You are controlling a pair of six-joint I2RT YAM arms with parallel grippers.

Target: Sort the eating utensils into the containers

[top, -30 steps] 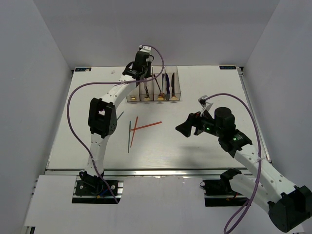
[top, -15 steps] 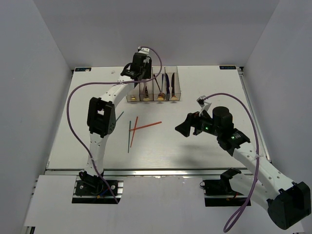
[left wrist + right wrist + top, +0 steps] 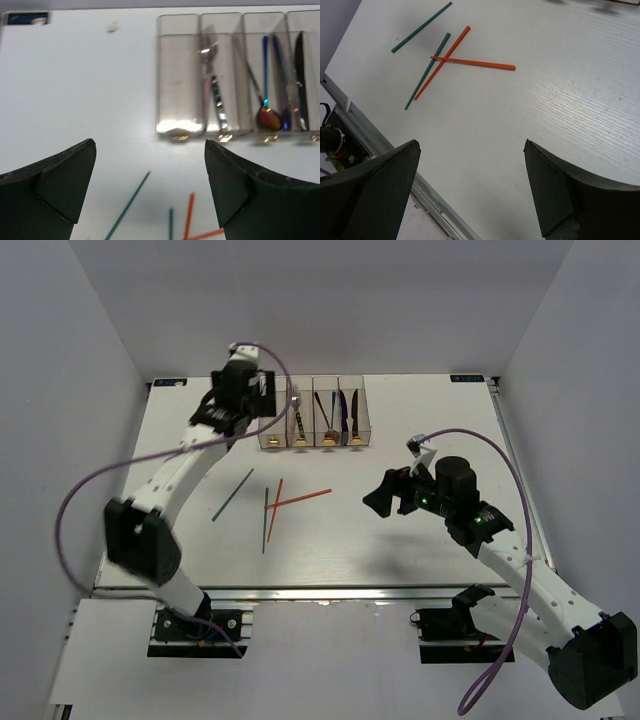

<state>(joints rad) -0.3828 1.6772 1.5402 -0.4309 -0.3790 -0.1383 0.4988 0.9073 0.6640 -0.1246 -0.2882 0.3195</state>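
Note:
The containers are a row of clear bins at the back of the table. In the left wrist view the leftmost bin is empty, then come silver forks, a dark iridescent spoon and a dark knife. Two teal chopsticks and two red chopsticks lie loose mid-table. My left gripper hangs open and empty, left of the bins. My right gripper is open and empty, right of the chopsticks.
The table's near metal rail runs well short of my right gripper. White walls close in the table on the left, back and right. The right arm's purple cable loops over the right side.
My left gripper has opened wide and swung left, off the containers. The whole left arm shifted left, uncovering a teal chopstick. The right arm barely moved.

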